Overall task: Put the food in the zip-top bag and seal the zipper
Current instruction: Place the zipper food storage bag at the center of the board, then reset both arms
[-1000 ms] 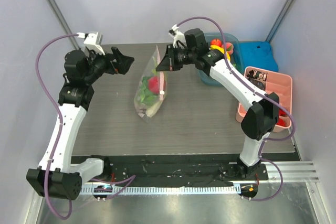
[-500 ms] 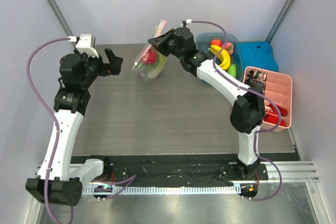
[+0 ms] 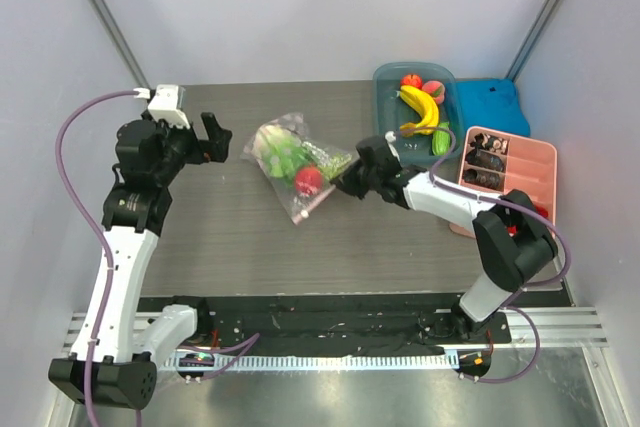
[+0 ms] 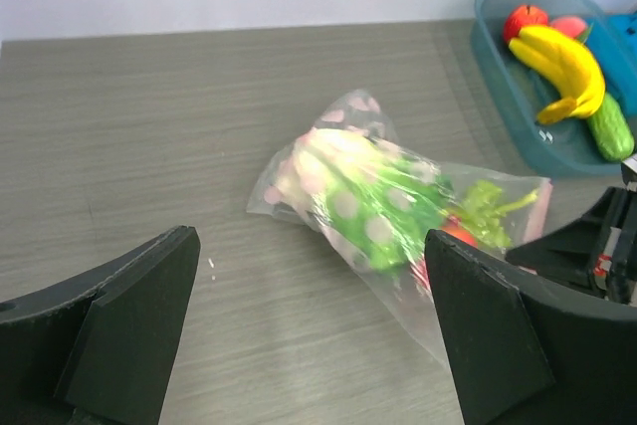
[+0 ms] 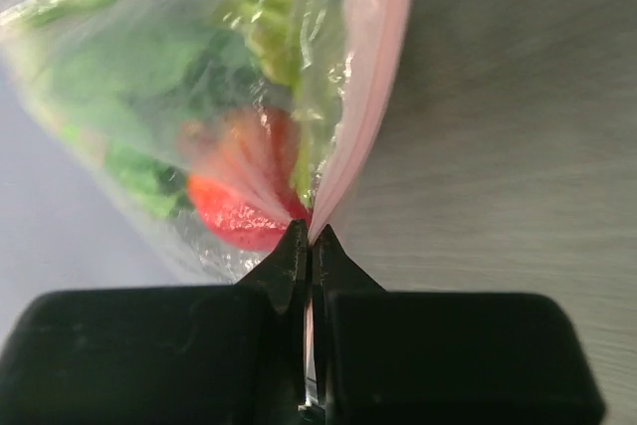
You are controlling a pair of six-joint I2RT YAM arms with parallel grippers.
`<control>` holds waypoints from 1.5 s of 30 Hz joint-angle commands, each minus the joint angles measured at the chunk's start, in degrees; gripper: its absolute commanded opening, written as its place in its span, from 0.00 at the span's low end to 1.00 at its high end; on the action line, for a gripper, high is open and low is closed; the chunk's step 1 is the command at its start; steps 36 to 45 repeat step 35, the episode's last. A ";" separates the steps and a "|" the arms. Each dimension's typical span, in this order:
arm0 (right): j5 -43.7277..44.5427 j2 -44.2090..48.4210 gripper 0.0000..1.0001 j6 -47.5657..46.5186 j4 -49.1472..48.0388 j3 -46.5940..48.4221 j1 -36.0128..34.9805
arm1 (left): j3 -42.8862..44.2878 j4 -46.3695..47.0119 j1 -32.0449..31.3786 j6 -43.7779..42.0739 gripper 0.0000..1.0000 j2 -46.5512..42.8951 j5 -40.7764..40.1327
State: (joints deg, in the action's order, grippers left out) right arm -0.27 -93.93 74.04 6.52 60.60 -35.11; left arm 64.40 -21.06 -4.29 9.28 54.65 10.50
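Observation:
The clear dotted zip-top bag (image 3: 293, 162) lies on the table with the leafy lettuce (image 3: 283, 155) and the small red fruit (image 3: 309, 180) inside; the light-green celery stalk is in it too. The bag also shows in the left wrist view (image 4: 383, 204) and in the right wrist view (image 5: 199, 97). My right gripper (image 3: 347, 183) is shut on the pink zipper strip (image 5: 360, 97) at the bag's right edge, its jaws pinched together (image 5: 310, 241). My left gripper (image 3: 213, 137) is open and empty, left of the bag and apart from it, with the bag ahead between its fingers (image 4: 119, 325).
A teal bin (image 3: 385, 87) at the back right holds yellow bananas (image 3: 421, 107), a cucumber and red fruits. A pink tray (image 3: 540, 162) with small items stands at the right edge. A blue cloth (image 3: 495, 102) lies behind it.
My right gripper has brought the bag down from the air at the back to the table's middle, still pinching its pink edge. The left gripper stayed roughly in place, still open.

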 commanded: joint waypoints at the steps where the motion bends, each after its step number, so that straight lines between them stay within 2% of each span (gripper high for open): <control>1: -5.77 5.42 0.01 -6.09 -2.74 -6.71 1.01 | -1.47 -1.97 0.34 -1.54 1.00 -0.69 0.92; 3: -10.95 6.30 0.03 -8.55 -3.88 -10.04 1.10 | -2.96 -1.79 0.43 -1.46 1.00 -0.69 1.71; 5: -12.20 8.83 0.18 -11.97 -5.73 -11.81 1.19 | -4.45 -1.44 0.43 -0.58 1.00 -0.43 2.41; 6: -13.86 9.63 0.36 -16.08 -5.91 -12.69 1.10 | -4.81 -1.35 0.43 -0.14 1.00 -0.42 2.59; 7: -15.18 10.43 0.48 -18.03 -5.74 -12.96 1.19 | -4.99 -1.53 0.43 0.30 1.00 0.10 2.94; 8: -16.85 11.83 0.68 -20.32 -4.95 -13.14 1.19 | -4.73 -1.96 0.43 1.35 1.00 0.36 3.64; 9: -17.82 12.71 0.79 -24.34 -2.16 -12.79 1.19 | -4.20 -2.75 0.43 2.14 1.00 0.80 4.34; 11: -19.15 16.04 0.94 -28.67 0.58 -11.82 1.19 | -1.49 -6.35 0.43 3.72 1.00 2.73 6.62; 14: -18.36 20.87 1.00 -35.18 2.53 -9.80 2.24 | 2.91 -14.16 0.34 3.91 1.00 7.11 11.27; 19: -14.67 22.92 1.00 -42.65 3.93 -1.38 6.19 | 15.38 -25.42 0.34 4.70 1.00 15.73 14.63; 23: -13.96 18.18 1.00 -49.06 5.16 8.29 12.69 | 21.37 -28.24 0.51 7.59 1.00 20.39 9.99; 27: -15.88 10.89 1.00 -51.28 7.79 20.75 21.73 | 32.00 -35.79 0.52 2.15 1.00 29.17 8.05; 29: -17.82 6.67 1.00 -50.14 8.41 23.76 27.62 | 35.60 -37.03 0.52 -0.31 1.00 31.56 6.99; 31: -19.85 4.47 1.00 -48.30 8.50 26.14 32.27 | 37.02 -37.82 0.52 -1.71 1.00 34.71 6.46; 34: -21.69 1.65 1.00 -47.58 8.59 27.73 34.41 | 41.15 -39.23 0.52 -3.56 1.00 38.67 5.94; 35: -21.87 1.12 0.99 -47.76 8.51 27.99 37.19 | 41.94 -39.41 0.52 -4.61 1.00 39.38 5.76; 45: -21.87 1.12 0.99 -47.76 8.51 27.99 37.19 | 41.94 -39.41 0.52 -4.61 1.00 39.38 5.76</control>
